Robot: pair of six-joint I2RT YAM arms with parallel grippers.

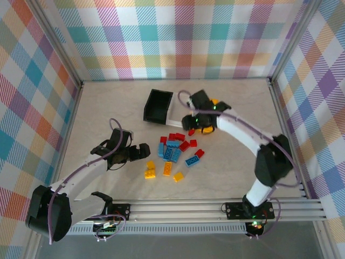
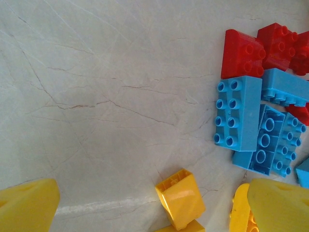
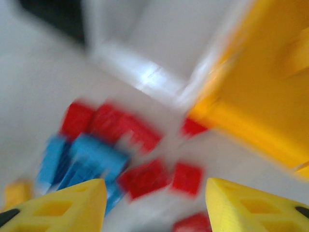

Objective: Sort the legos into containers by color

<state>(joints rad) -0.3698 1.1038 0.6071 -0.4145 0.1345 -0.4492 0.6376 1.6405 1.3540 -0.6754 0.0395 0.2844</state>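
I have my left gripper (image 1: 143,152) wide open with the yellow legos (image 1: 150,172) just beside it at five o'clock in the top view, nearer than my right gripper (image 3: 154,184), which stands parted and empty by the yellow-orange bin (image 3: 260,96).

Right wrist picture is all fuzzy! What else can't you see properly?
- Right wrist view: blur smears the red legos and yellow bin; studs unreadable.
- Top view: the right arm covers most of the yellow bin.
- Left wrist view: the bottom edge cuts off a yellow lego.
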